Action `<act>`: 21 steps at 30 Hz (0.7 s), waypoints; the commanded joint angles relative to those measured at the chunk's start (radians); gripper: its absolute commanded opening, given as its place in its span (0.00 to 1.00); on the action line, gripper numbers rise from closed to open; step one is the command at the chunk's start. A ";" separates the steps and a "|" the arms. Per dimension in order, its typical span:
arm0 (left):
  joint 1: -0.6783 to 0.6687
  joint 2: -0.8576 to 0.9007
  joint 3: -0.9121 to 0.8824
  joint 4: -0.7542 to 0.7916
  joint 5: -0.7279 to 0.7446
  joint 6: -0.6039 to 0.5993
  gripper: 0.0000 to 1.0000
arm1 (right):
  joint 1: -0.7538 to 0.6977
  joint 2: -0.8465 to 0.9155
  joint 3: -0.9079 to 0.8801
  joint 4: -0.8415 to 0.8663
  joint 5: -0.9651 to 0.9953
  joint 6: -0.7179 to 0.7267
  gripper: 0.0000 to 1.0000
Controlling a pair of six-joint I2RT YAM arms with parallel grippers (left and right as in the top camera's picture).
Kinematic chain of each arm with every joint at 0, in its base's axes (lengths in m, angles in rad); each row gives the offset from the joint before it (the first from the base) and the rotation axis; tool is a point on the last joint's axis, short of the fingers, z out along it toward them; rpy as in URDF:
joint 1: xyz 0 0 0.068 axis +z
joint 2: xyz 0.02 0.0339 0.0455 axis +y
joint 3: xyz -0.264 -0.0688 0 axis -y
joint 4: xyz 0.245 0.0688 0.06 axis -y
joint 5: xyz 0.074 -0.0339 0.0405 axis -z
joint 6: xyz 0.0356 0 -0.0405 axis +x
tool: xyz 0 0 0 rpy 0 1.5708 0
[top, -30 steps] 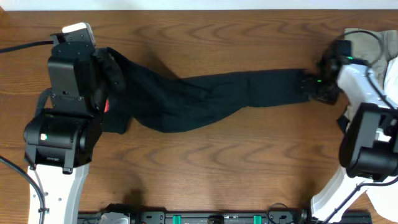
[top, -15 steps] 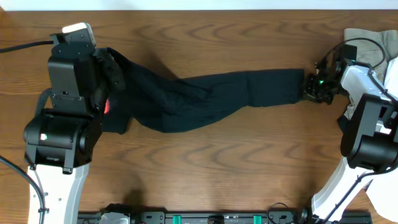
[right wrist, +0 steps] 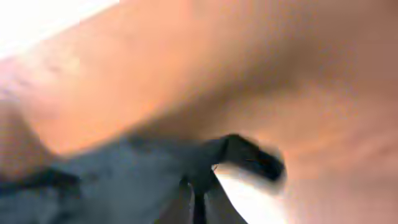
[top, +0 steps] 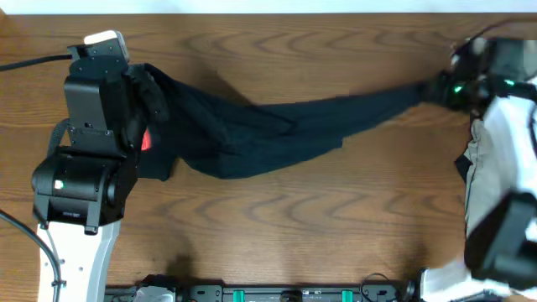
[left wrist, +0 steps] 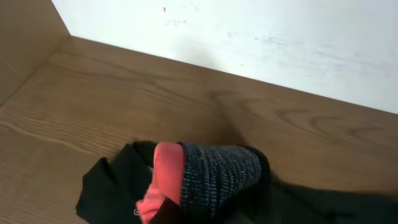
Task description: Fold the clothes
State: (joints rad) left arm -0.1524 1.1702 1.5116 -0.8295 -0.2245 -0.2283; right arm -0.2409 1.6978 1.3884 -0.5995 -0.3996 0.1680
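Observation:
The clothes in play are long black pants, stretched across the table from left to right. My left gripper is shut on their waist end. The left wrist view shows the grey knit waistband with its red-orange edge bunched up right in front of the camera, and the fingers themselves are hidden. At the far right my right gripper is shut on the end of a pant leg, which narrows to a taut point there. The right wrist view is blurred, with dark fabric pinched at the gripper.
A heap of white and khaki clothes lies at the right edge under my right arm. A white wall borders the table's far side. The wooden table runs to a black rail at the front edge.
My right gripper has shut on the pant leg's end and moved up and toward the table's far side, pulling the leg taut. The left arm has not moved.

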 commanded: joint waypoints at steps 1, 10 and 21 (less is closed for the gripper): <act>0.003 -0.014 0.034 0.014 -0.024 0.014 0.06 | 0.006 -0.056 0.007 0.072 -0.047 0.008 0.08; 0.003 -0.008 0.034 0.046 -0.023 0.014 0.06 | 0.050 0.056 0.006 0.386 -0.050 0.041 0.05; 0.003 0.037 0.034 0.046 0.018 0.013 0.06 | 0.134 0.135 0.006 0.157 -0.323 -0.014 0.07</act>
State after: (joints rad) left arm -0.1524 1.1992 1.5116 -0.7948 -0.2111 -0.2283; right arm -0.1738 1.8133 1.3991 -0.3737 -0.6071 0.2333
